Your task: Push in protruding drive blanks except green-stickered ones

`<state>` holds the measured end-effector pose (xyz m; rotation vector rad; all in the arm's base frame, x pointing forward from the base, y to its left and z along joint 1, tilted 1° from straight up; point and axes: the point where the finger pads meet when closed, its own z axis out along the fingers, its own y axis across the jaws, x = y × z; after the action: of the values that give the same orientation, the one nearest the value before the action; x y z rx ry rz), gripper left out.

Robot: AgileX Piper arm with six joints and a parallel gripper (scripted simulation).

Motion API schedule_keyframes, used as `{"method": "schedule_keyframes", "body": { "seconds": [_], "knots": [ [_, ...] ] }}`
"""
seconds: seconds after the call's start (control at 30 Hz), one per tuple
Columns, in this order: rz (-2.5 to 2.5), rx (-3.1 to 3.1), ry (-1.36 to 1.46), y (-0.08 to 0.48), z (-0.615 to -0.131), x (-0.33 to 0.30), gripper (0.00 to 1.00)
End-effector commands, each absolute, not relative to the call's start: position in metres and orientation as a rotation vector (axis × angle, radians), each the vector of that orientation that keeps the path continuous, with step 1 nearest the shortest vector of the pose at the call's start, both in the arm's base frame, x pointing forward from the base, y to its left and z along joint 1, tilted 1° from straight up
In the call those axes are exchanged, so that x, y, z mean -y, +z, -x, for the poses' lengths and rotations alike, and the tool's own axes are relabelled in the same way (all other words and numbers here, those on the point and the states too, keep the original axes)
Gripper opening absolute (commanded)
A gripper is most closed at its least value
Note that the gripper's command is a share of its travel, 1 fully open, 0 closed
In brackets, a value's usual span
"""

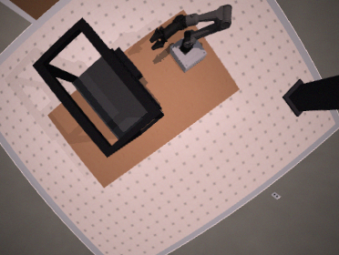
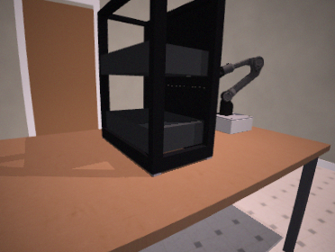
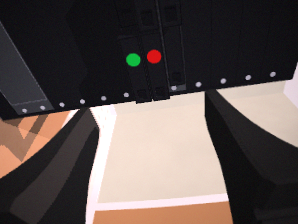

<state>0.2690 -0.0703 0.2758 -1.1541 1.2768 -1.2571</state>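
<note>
The black rack (image 1: 57,43) (image 2: 158,90) stands on the brown table (image 1: 205,91) (image 2: 135,202). In the wrist view its front fills the top of the frame. Two narrow drive blanks stand side by side there and reach lower than their neighbours: the left blank (image 3: 133,80) has a green sticker (image 3: 133,59) and the right blank (image 3: 154,80) has a red sticker (image 3: 154,56). A third blank (image 3: 172,55) to their right shows no sticker. My gripper (image 3: 147,111) (image 1: 157,40) is open and empty, a short way in front of these blanks. In the exterior view the rack hides it.
The arm's grey base (image 1: 189,56) (image 2: 233,122) sits on the table near the rack's front. A dark box-like object (image 1: 314,95) stands off the table to the right. The table's edge (image 2: 252,173) runs close to the rack's side.
</note>
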Motion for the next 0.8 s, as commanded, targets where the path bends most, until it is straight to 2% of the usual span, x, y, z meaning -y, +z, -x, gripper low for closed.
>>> {"method": "schedule_keyframes", "body": {
  "seconds": [0.0, 0.77],
  "knots": [
    [1.156, -1.275, -1.26, 0.276, -0.269, 0.07, 1.0],
    [1.156, -1.274, -1.26, 0.278, -0.28, 0.061, 1.0]
  ]
}}
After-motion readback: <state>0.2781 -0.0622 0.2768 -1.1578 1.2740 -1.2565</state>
